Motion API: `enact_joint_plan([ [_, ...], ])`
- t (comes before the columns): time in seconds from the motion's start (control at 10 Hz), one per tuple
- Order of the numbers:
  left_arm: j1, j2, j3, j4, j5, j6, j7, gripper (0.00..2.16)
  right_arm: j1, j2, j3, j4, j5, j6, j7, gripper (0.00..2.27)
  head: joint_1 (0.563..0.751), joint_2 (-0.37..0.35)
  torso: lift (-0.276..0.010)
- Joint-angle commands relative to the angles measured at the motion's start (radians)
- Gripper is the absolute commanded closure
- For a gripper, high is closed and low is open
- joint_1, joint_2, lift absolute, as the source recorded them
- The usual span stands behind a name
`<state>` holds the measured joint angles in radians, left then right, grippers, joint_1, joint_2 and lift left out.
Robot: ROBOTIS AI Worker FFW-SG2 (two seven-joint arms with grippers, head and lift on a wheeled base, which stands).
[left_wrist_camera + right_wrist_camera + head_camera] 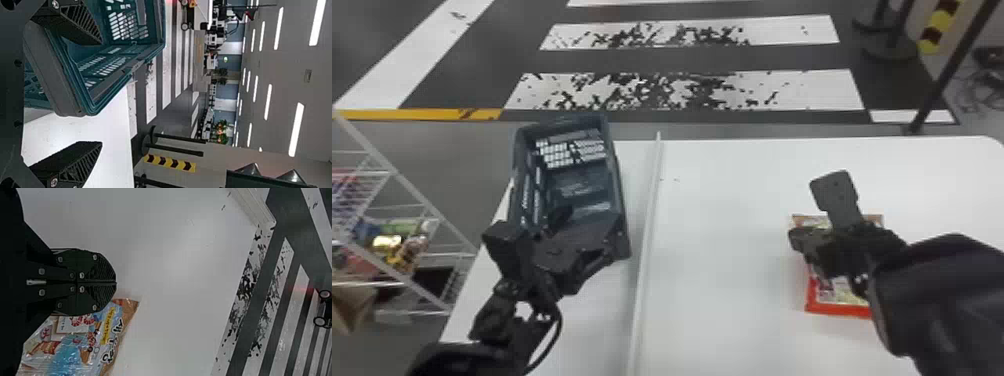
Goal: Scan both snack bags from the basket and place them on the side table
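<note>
"Where's the snack bag (839, 295)?"

"Right of centre in the head view, flat on the white table (722, 250), partly hidden by the right gripper (833, 187). I can't tell if they touch."

"And its fingers?"

"Pressed together, the bag just beside their tips, not between them."

"The left gripper (592, 218)?"

"Left of centre, at the near end of the basket (623, 200), fingers spread wide, one overlapping the basket's open top."
</note>
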<state>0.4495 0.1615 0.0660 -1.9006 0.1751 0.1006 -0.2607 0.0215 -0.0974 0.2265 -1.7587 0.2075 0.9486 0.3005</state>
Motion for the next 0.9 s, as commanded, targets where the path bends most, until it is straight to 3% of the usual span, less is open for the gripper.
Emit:
enact_joint_plan([
  [0.0, 0.0, 0.001, 0.0, 0.0, 0.001, 0.0, 0.0, 0.09, -0.005, -0.005, -0.006, 0.007, 0.004, -0.001, 0.002, 2.26, 0.695, 0.105, -0.075],
  [0.8, 0.003, 0.003, -0.002, -0.006, 0.003, 0.0, 0.0, 0.09, 0.107, -0.015, -0.023, -0.128, 0.024, 0.075, 0.026, 2.26, 0.695, 0.103, -0.075],
])
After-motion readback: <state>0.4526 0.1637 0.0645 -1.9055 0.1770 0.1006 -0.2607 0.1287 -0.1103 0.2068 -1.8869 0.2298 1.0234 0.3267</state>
